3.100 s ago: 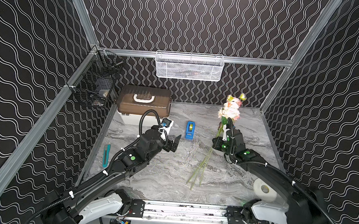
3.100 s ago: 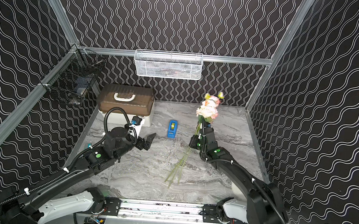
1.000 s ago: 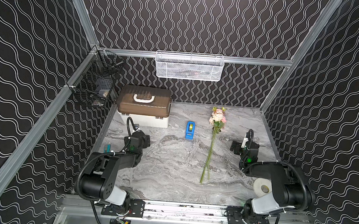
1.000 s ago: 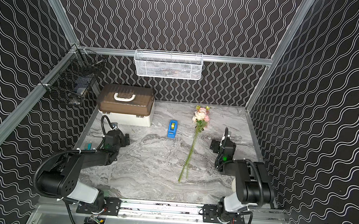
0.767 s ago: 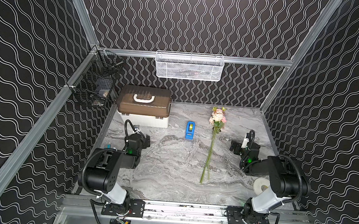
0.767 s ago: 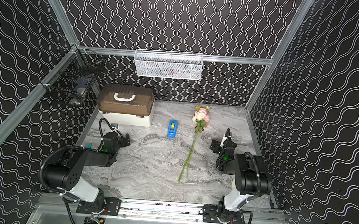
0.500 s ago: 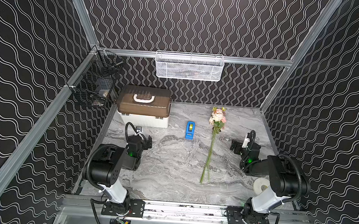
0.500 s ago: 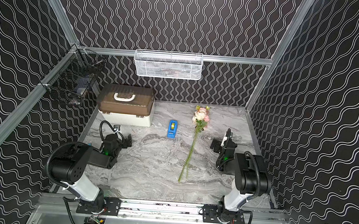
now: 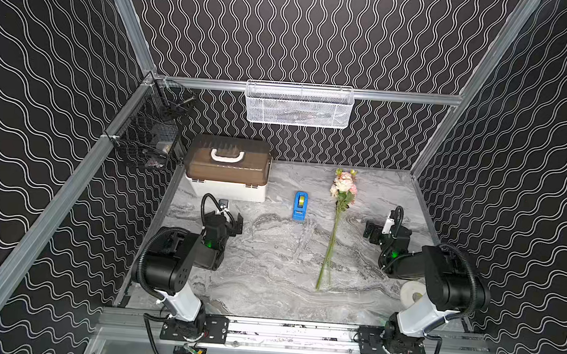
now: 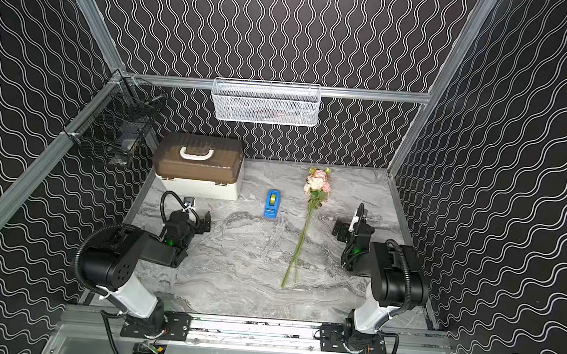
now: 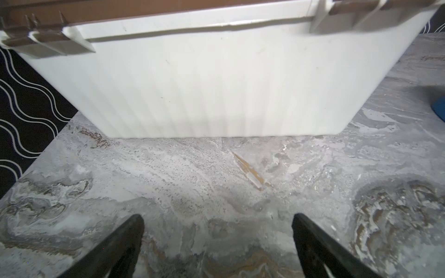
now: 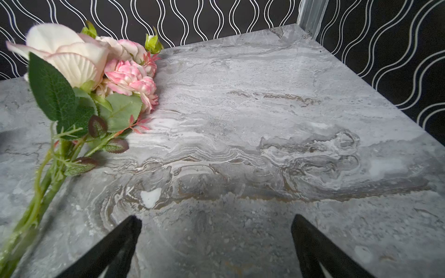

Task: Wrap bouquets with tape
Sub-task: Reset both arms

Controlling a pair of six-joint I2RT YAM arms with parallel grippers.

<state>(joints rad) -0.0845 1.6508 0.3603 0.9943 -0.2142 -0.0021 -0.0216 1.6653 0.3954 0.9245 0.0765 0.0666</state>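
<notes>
The bouquet [image 9: 334,229] lies flat on the grey marbled surface [image 9: 269,269], right of centre. Its pink and cream blooms point to the far wall and its thin green stems run toward the near edge. Nothing holds it. The tape [image 9: 300,206], a yellowish roll in a blue dispenser, stands just left of the blooms and apart from them, and to the right of a white box with a brown lid [image 9: 228,167] in the far left corner. The left fingers [image 11: 125,240] are spread wide apart with only bare surface between them, low and close to the near wall of the box without touching it. The right fingers [image 12: 120,240] are likewise spread wide and empty, low over the surface to the right of the stems, with the blooms off to one side of them. A white roll [image 9: 410,292] sits at the near right, partly hidden behind the right arm [image 9: 445,285].
</notes>
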